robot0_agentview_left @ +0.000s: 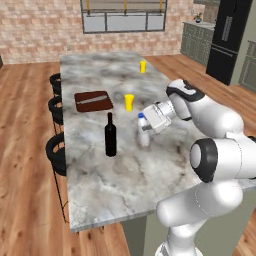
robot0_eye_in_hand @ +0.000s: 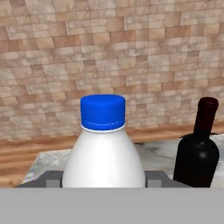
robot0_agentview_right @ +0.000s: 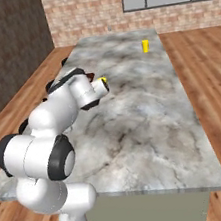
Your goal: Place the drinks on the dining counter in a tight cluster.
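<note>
Claw (robot0_agentview_left: 146, 125) pinching the whitish bottle (robot0_agentview_left: 143, 131), which I see upright above the marble counter (robot0_agentview_left: 100, 170). Black wine bottle (robot0_agentview_left: 110, 135) stands near it, apart. Yellow cup (robot0_agentview_left: 129, 102) just behind them.

In the hand view the whitish bottle (robot0_eye_in_hand: 104, 148) and the wine bottle (robot0_eye_in_hand: 198, 151) are cut off below, so their bases stay unseen. In the left base view the white hand covers part of the whitish bottle (robot0_agentview_left: 144, 135). In the right base view the arm hides most of a yellow cup (robot0_agentview_right: 103, 79).
</note>
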{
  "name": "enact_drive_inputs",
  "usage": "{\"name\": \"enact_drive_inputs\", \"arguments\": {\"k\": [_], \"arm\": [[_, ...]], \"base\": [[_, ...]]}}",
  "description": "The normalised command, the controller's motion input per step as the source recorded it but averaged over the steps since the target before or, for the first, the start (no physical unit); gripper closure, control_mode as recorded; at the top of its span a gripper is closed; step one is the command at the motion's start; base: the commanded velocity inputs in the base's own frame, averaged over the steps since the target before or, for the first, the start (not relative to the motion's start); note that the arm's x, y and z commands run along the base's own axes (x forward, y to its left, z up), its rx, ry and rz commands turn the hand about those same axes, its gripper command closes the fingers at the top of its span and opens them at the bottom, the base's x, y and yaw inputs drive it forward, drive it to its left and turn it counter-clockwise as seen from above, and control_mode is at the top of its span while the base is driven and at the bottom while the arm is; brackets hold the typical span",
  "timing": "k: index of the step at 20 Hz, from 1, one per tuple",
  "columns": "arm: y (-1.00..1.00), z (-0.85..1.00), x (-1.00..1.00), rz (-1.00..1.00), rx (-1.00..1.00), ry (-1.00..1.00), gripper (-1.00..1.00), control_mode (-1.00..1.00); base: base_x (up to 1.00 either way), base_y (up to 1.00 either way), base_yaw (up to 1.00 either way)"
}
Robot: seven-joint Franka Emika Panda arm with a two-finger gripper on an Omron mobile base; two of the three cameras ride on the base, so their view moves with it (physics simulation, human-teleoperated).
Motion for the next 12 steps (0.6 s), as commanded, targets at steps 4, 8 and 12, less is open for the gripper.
{"name": "enact_drive_inputs", "arguments": {"k": [4, 8, 12], "arm": [[0.21, -0.3, 0.0, 0.0, 0.15, -0.2, 1.0, -1.0], [0.1, -0.24, 0.01, 0.0, 0.14, -0.13, 1.0, -1.0], [0.01, -0.08, 0.14, 0.0, 0.07, -0.02, 1.0, -1.0]], "base": [[0.0, 0.0, 0.0], [0.0, 0.0, 0.0], [0.0, 0.0, 0.0]]}}
